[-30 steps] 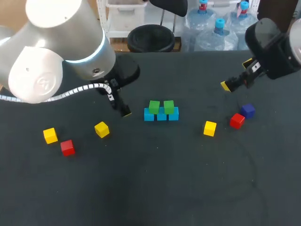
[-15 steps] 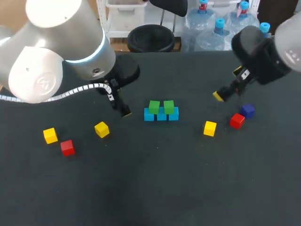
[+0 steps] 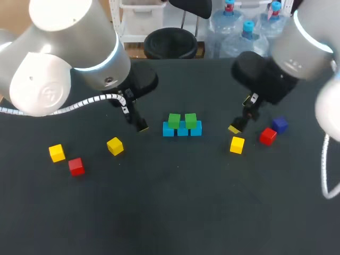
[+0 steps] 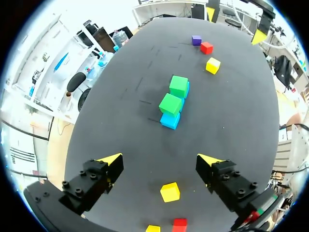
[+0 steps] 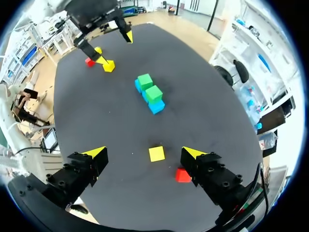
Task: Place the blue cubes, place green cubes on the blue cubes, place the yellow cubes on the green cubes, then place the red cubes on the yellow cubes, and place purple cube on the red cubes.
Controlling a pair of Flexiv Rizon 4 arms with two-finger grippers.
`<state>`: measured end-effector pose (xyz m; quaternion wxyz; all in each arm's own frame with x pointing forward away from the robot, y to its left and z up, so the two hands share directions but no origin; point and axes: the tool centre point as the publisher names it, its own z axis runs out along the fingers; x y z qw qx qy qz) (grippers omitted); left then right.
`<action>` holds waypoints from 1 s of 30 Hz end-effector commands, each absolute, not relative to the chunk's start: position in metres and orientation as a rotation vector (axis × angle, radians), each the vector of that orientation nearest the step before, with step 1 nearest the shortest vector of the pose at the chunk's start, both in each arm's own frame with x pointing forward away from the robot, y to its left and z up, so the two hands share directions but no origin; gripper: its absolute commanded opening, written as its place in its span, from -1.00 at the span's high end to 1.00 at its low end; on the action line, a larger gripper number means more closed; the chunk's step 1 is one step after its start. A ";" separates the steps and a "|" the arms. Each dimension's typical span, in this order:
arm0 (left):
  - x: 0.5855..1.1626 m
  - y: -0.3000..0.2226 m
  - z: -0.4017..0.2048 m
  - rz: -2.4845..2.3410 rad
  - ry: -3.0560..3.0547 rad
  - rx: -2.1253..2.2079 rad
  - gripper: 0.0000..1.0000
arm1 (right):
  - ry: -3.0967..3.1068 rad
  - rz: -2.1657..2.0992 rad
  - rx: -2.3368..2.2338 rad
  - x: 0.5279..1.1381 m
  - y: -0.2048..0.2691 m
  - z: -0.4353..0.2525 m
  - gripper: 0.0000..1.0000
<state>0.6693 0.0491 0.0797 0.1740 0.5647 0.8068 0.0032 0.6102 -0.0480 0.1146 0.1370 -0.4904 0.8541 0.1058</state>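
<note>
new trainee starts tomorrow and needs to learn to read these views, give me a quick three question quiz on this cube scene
1. How many green cubes sit on the blue cubes?
2. True or false: the right gripper is open, with a yellow cube lying ahead of it.
3. Which lies closest to the purple cube? A. a red cube B. a green cube C. a blue cube

Key: 1. two; 2. true; 3. A
</note>
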 end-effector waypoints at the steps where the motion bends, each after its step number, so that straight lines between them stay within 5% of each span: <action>1: 0.670 0.049 0.080 0.007 2.287 1.602 -1.00 | 2.522 0.402 -1.485 0.615 -0.046 0.110 -1.00; 30: 0.670 0.049 0.080 0.007 2.287 1.602 -1.00 | 2.506 0.304 -1.812 0.599 -0.046 0.071 -1.00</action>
